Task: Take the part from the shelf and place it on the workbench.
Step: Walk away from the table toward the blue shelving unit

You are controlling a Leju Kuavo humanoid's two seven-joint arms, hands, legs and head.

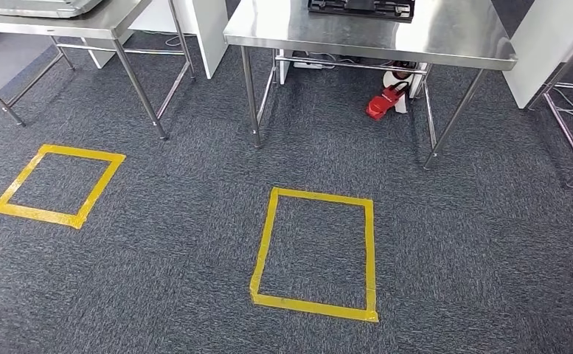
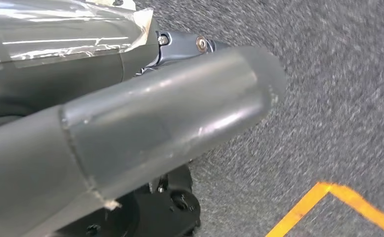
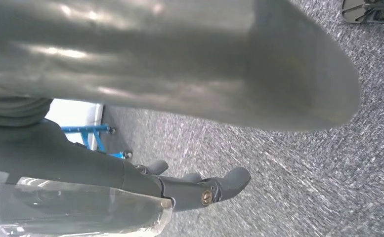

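Left robot hand (image 2: 170, 128): hangs over grey carpet (image 1: 158, 243), grip state hidden behind thick thumb.
Floor: 2 yellow tape squares (image 1: 57, 184), (image 1: 316, 253).
Desk (image 1: 372, 29): steel, stands beyond squares.
Right robot hand (image 3: 180, 74): fingers (image 3: 229, 180) apart, nothing held.
Part: cannot tell where.

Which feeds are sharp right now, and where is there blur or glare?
Head view: sharp, with soft glare on the steel workbench. Left wrist view: carpet motion-blurred, thumb out of focus. Right wrist view: thumb blurred, fingers clearer.
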